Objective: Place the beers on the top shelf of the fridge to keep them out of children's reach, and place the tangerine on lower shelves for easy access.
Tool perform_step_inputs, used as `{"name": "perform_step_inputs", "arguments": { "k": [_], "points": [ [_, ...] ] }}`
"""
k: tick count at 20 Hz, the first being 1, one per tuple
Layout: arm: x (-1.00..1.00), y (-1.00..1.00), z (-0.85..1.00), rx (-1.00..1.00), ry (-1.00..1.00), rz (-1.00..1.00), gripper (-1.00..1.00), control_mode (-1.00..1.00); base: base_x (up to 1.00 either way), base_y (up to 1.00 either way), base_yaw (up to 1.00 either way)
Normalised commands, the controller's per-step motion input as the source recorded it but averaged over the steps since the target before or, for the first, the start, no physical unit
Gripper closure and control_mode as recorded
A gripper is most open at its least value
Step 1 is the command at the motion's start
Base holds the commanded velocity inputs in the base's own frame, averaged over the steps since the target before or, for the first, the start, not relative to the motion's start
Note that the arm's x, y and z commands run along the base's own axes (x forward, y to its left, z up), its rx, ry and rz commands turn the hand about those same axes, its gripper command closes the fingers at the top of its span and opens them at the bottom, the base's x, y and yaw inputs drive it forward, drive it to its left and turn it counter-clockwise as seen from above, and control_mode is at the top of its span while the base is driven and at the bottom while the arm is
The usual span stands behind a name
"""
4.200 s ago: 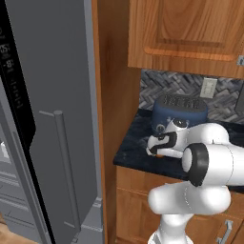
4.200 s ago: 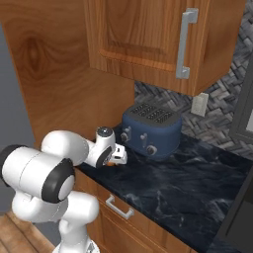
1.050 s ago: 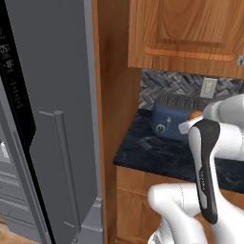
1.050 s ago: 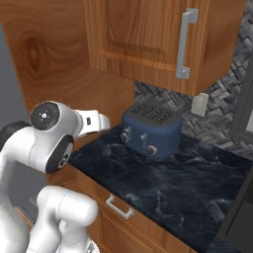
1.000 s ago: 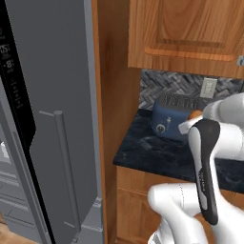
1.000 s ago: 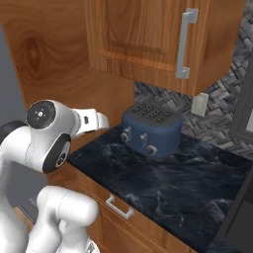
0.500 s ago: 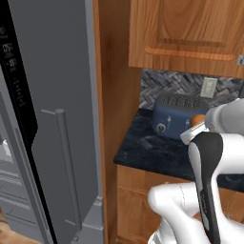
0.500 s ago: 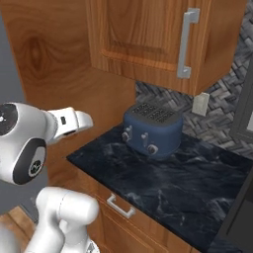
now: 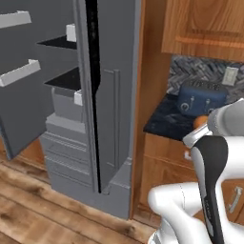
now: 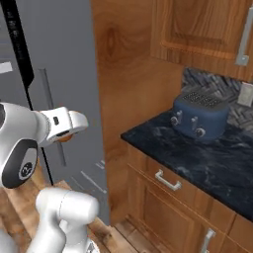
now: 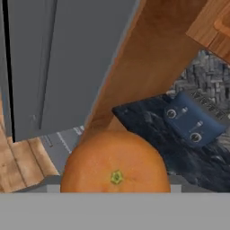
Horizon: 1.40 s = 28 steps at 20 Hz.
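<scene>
Gripper (image 10: 66,134) holds the tangerine (image 11: 116,162), jaws clamped round it, out in front of the fridge (image 9: 112,95) and well clear of the toaster (image 10: 200,117). Fridge's left door is open; its black lower shelves (image 9: 66,81) sit just inside. Judgement: carry the fruit around the open right door edge, approach a lower shelf level, set it well back from the lip so it can't roll out.
</scene>
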Motion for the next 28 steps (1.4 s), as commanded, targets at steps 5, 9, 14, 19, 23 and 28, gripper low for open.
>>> {"name": "perform_step_inputs", "arguments": {
  "k": [5,9,14,19,23,28],
  "points": [
    [0.00,0.00,0.00,0.00,0.00,0.00,1.00,1.00,-0.41,0.44,0.51],
    [0.00,0.00,0.00,0.00,0.00,0.00,1.00,1.00,-0.02,0.63,0.24],
    [0.00,0.00,0.00,0.00,0.00,0.00,1.00,1.00,0.10,0.89,0.03],
    [0.00,0.00,0.00,0.00,0.00,0.00,1.00,1.00,0.11,1.00,-0.01],
    [0.00,0.00,0.00,0.00,0.00,0.00,1.00,1.00,0.17,1.00,-0.11],
    [0.00,0.00,0.00,0.00,0.00,0.00,1.00,1.00,0.14,0.76,-0.43]
  ]
}}
